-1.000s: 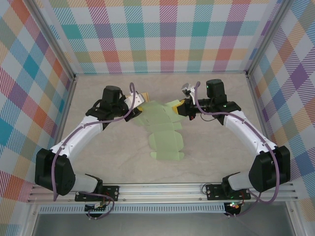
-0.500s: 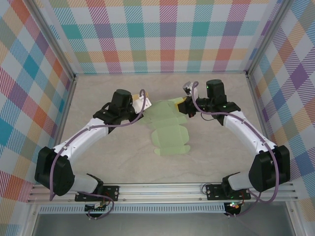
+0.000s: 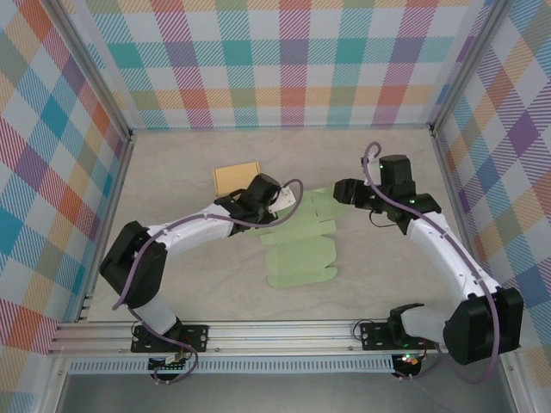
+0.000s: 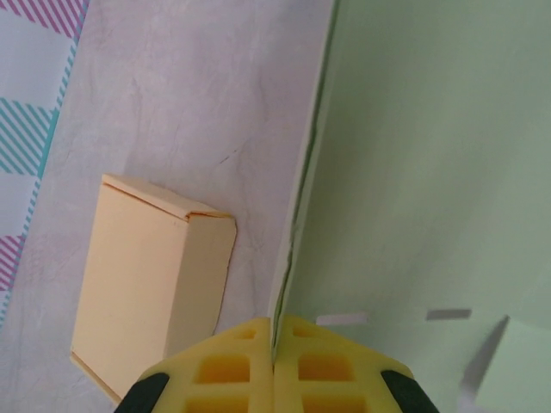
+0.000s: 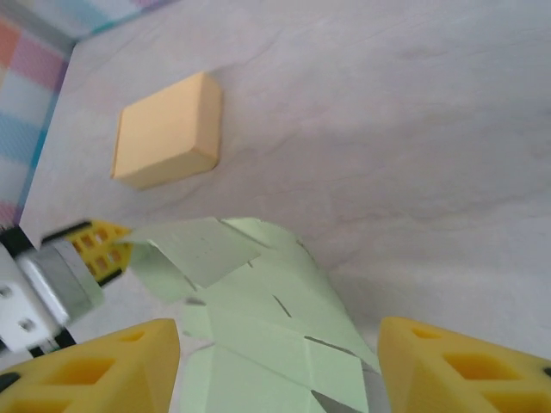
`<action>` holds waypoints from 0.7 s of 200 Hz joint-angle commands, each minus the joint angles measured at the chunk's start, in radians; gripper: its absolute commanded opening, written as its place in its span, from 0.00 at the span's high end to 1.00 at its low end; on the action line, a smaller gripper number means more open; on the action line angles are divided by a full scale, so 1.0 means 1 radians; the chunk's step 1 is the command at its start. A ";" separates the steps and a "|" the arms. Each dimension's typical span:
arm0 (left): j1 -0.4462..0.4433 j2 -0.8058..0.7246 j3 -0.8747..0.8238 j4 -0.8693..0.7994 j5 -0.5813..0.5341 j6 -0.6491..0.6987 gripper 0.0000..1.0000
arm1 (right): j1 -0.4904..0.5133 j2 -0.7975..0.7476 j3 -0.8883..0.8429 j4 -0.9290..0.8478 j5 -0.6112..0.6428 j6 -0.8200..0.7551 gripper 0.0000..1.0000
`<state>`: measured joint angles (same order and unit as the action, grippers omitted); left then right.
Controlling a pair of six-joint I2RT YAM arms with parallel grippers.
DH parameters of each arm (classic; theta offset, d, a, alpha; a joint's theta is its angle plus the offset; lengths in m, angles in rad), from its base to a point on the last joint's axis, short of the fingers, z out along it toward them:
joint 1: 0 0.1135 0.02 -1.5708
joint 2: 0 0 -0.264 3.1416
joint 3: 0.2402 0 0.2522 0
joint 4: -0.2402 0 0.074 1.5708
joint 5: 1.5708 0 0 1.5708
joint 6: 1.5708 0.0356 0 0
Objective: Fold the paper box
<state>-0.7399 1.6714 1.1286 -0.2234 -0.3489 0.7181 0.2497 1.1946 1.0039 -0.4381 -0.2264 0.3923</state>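
- Nearest, at 6 o'clock in the top view, the two arm bases sit on a metal rail (image 3: 284,331) along the table's front edge.
- The green paper box (image 3: 301,254) lies as an unfolded, flat cut-out a little toward 5 o'clock of the table (image 3: 172,163) centre. Its widest panel is nearest the rail, and its smaller flaps reach away toward 12 o'clock.
- The left gripper (image 3: 280,200) is at the sheet's 11 o'clock corner. In the left wrist view its yellow fingers (image 4: 232,366) are pressed together with the sheet's edge (image 4: 297,215) pinched between them, and that edge is lifted off the table.
- The right gripper (image 3: 340,191) is at about 1 o'clock of the sheet, just beside its far flaps. In the right wrist view its two yellow fingers (image 5: 103,361) stand wide apart with nothing between them, above the green sheet (image 5: 258,292).
- Farther off, at 11 o'clock of the sheet, a folded orange box (image 3: 236,177) lies flat on the table, apart from the sheet and both grippers.
- Farthest, checked walls (image 3: 293,60) close the table at 9, 12 and 3 o'clock.
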 commanded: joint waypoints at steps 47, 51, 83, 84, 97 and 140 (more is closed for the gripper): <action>-0.065 0.042 0.014 0.123 -0.187 -0.004 1.00 | -0.020 0.076 0.025 0.143 -0.193 0.255 0.38; -0.067 0.043 0.013 0.124 -0.188 -0.007 1.00 | -0.018 0.094 0.037 0.144 -0.201 0.255 0.38; -0.075 0.058 0.016 0.120 -0.202 -0.026 1.00 | -0.011 0.233 0.126 0.161 -0.229 0.252 0.40; -0.075 0.058 0.016 0.121 -0.202 -0.026 1.00 | -0.011 0.237 0.130 0.161 -0.231 0.252 0.40; -0.078 0.063 0.017 0.118 -0.204 -0.029 1.00 | -0.005 0.282 0.157 0.166 -0.247 0.251 0.42; -0.081 0.078 0.033 0.111 -0.210 -0.037 1.00 | 0.029 0.386 0.223 0.144 -0.241 0.233 0.47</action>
<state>-0.8093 1.7382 1.1294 -0.1204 -0.5400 0.7055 0.2604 1.5482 1.1824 -0.3069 -0.4332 0.6285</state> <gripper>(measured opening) 0.050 0.546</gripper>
